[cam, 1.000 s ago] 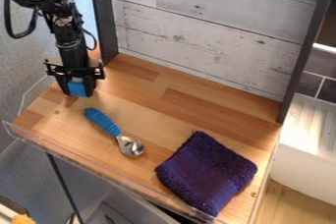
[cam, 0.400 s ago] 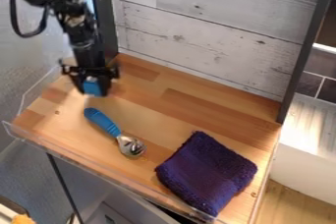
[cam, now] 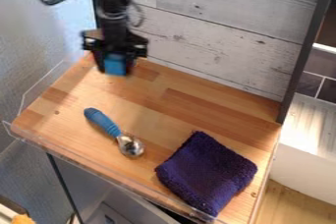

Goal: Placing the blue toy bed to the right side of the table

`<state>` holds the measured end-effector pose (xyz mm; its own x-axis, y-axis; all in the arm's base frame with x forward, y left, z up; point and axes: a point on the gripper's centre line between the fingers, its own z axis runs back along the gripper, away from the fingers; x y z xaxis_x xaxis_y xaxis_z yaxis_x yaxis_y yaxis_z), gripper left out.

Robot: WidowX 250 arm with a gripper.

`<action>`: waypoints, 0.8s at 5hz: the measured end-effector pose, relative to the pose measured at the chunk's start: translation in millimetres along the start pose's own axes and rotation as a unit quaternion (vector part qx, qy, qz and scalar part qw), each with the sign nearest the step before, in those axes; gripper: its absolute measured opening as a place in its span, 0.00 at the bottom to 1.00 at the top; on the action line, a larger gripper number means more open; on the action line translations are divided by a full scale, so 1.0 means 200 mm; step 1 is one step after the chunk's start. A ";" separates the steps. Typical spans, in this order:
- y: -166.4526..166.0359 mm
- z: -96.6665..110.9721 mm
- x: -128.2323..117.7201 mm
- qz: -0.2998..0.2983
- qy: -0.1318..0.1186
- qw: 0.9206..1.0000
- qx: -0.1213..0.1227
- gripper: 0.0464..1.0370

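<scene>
Near the upper left of the frame, the gripper [cam: 115, 68] has shifted rightward and up the picture with the blue toy bed [cam: 115, 65] pinched in its claw, which seems to begin the carry toward the right side of the table [cam: 187, 101].

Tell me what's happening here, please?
A robot arm's claw has a small blue block gripped, toward the back left of the wooden table. It isn't at the right side yet. A blue-handled scoop lies nearer the front, and a folded purple cloth rests at the right.
</scene>
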<state>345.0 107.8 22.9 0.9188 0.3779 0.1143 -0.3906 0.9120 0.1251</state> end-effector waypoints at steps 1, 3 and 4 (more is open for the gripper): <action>-0.20 0.05 -0.03 0.023 0.004 1.000 0.000 0.58; -0.59 0.04 -0.21 0.067 0.000 0.995 -0.077 0.58; -0.71 0.04 -0.27 0.073 -0.013 0.994 -0.085 0.58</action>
<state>350.5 -42.3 6.3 0.8505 0.5059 0.1442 -0.5023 0.8624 -0.0629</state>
